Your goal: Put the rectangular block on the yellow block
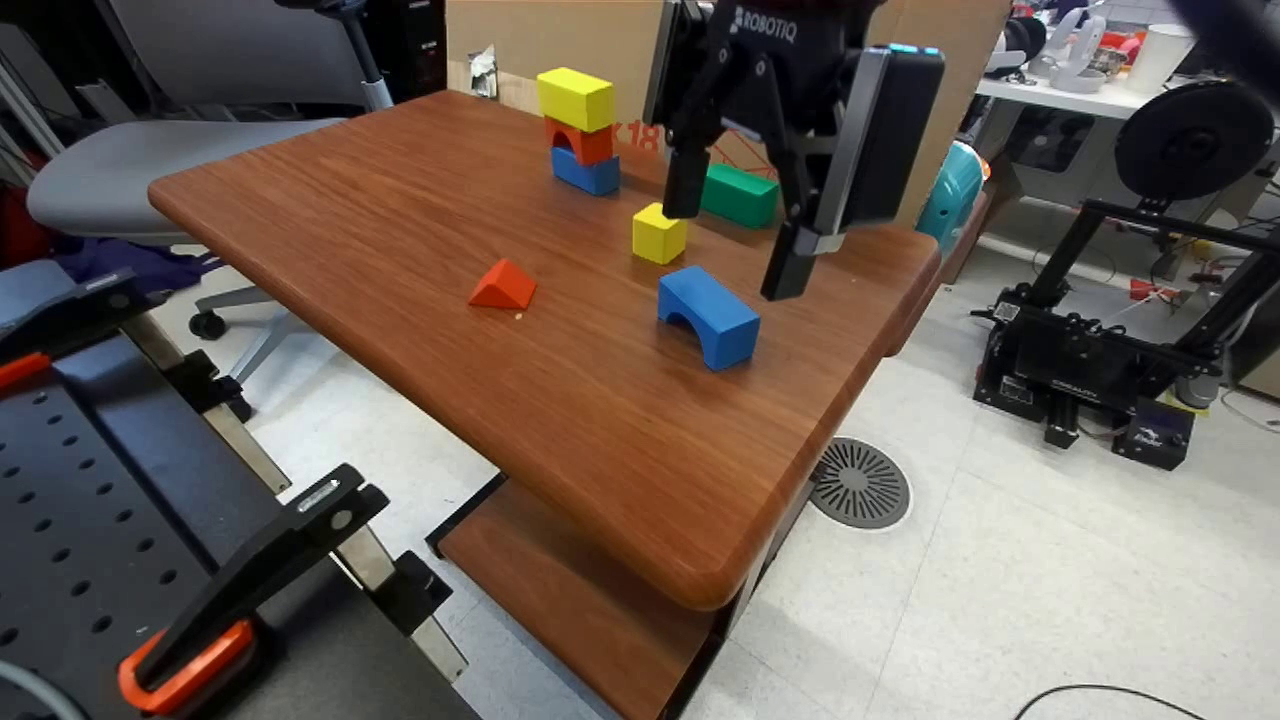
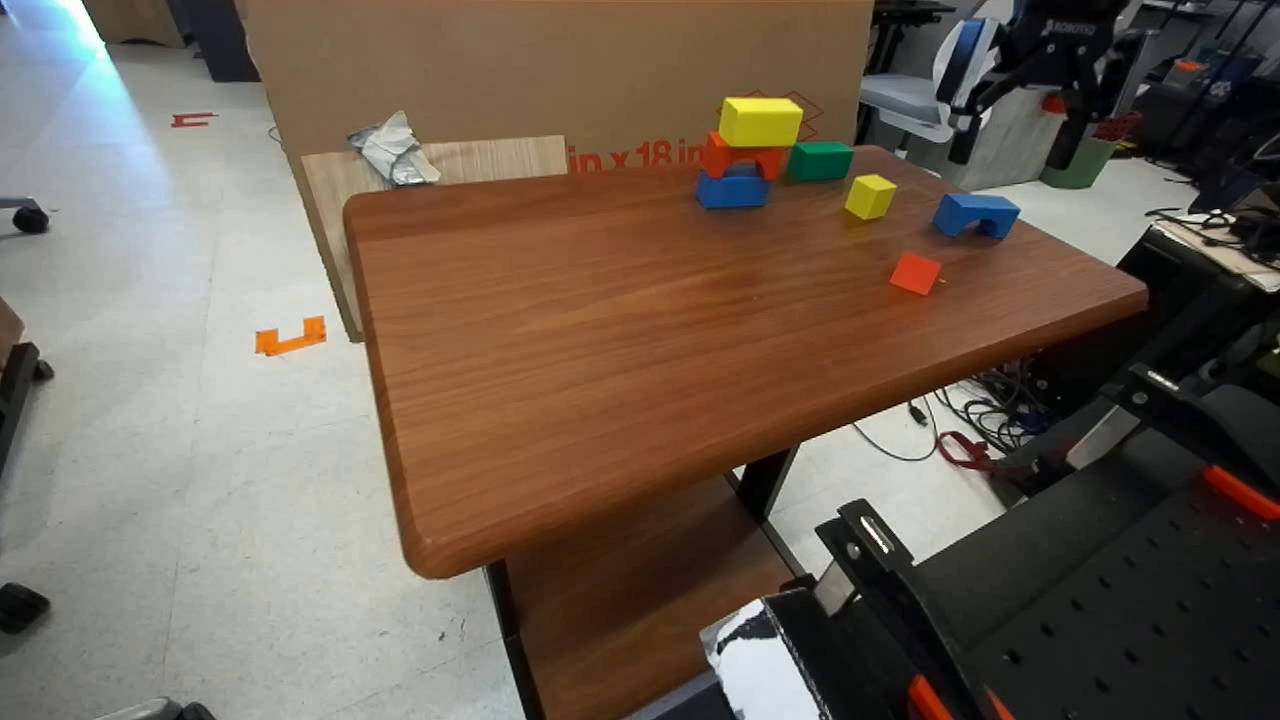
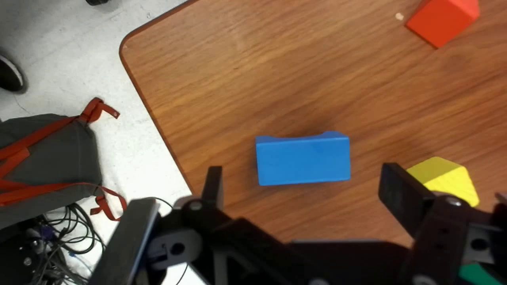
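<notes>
The rectangular block [image 1: 712,308] is a bright blue oblong with an arch cut in one side. It rests on the table near an edge and shows in both exterior views [image 2: 972,212]. My gripper [image 1: 735,245] is open and empty above it. In the wrist view the rectangular block [image 3: 304,161] lies between and ahead of the two spread fingertips [image 3: 303,170], touching neither. The yellow block [image 1: 575,98] sits on top of a stack and also shows in an exterior view [image 2: 760,122]. It is out of the wrist view.
Under the yellow block are a red arch [image 1: 582,143] and a darker blue block [image 1: 586,174]. A green block [image 1: 740,196] stands beside the stack. A smaller yellow cube [image 1: 658,236] and a red triangular block [image 1: 503,285] lie on the table [image 2: 600,330]. Cardboard [image 2: 560,70] stands behind.
</notes>
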